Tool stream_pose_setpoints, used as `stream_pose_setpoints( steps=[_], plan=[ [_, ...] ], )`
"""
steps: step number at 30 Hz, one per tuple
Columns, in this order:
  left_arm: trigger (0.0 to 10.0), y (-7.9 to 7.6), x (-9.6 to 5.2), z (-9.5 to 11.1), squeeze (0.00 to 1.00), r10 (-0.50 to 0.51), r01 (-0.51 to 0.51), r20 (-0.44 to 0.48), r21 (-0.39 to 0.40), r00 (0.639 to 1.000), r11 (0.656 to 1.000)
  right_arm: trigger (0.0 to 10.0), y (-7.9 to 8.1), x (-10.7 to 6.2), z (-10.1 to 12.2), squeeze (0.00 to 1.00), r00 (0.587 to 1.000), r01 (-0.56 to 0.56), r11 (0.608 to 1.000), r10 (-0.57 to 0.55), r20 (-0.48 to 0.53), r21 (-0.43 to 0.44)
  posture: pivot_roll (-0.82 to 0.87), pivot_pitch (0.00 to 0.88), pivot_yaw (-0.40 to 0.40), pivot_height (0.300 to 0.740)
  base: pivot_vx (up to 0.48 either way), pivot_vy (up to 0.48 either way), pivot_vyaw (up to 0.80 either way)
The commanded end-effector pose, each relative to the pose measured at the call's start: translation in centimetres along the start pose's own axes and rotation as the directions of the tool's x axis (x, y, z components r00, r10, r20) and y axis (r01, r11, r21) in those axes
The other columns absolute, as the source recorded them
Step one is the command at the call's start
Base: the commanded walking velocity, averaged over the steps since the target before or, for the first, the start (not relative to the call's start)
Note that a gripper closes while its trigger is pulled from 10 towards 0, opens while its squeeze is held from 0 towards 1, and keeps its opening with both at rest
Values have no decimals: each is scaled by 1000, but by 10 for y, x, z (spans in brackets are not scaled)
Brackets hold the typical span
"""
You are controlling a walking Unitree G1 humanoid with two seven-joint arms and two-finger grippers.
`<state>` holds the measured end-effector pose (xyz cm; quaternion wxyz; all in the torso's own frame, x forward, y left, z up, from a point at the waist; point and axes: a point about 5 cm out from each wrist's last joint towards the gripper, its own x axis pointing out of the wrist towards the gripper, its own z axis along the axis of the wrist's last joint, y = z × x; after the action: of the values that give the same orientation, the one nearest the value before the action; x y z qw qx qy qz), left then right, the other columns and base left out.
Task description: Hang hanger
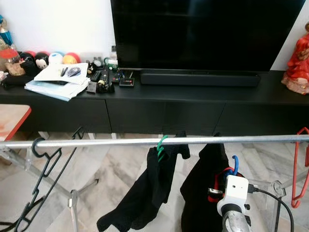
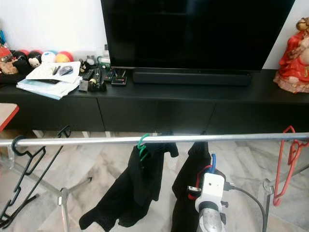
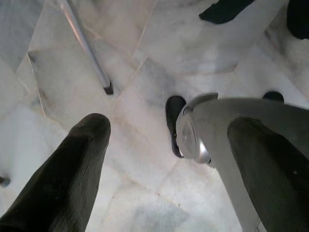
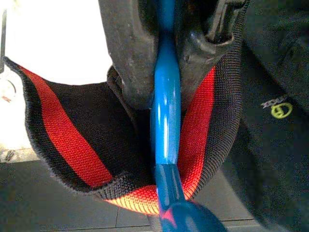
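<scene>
The right end effector (image 4: 166, 72) has its two black fingers (image 4: 128, 53) pinched onto the neck of the blue hanger (image 4: 164, 125), and the wrist view shows that blue stem squeezed tight between them. Around the stem sits a black garment (image 1: 203, 193) with a red-striped knit collar (image 4: 63, 145), draped on the hanger. In the head views, the blue hook (image 1: 235, 164) pokes up just above the white wrist camera block (image 1: 235, 191), and it sits below the silver rail (image 1: 145, 141), not hooked over it (there is a clear gap between hook and bar).

On that rail, a green hanger (image 1: 161, 145) carries another black garment (image 1: 145, 193) just to the left of the held one. Further left a black hanger (image 1: 41, 159) hooks over the bar, and at the far right a red hanger (image 1: 300, 164) dangles empty.

The left end effector (image 3: 159, 159) points down at the marble floor (image 3: 145, 48), fingers spread wide apart, with a leg of the rack (image 3: 87, 48) nearby.

Behind the rail runs a long black TV cabinet (image 1: 159, 111) with a big dark television (image 1: 203, 34), a soundbar (image 1: 198, 79), papers (image 1: 60, 79), remotes and small toys, and a red figurine (image 1: 298, 63) at the right end.
</scene>
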<state>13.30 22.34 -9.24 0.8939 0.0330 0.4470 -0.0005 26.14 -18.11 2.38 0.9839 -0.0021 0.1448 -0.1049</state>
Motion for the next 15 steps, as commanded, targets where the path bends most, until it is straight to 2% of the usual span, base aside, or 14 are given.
stream_pose_setpoints(
  steps=[1, 15],
  plan=[
    [10000, 1, -3, -9, 0, -2, 2, -30, 3, 1000, 1000, 10000, 0, 2, 7, 0, 1000, 4, 1000, -4, 24, 6, 113, 47, -9, 740, -251, 0, 0],
    [10000, 2, -3, -8, 0, -5, 5, -27, 6, 1000, 1000, 10000, 0, 4, 6, 0, 1000, 14, 1000, -14, 12, -4, 114, 38, -5, 740, -258, 0, 0]
  ],
)
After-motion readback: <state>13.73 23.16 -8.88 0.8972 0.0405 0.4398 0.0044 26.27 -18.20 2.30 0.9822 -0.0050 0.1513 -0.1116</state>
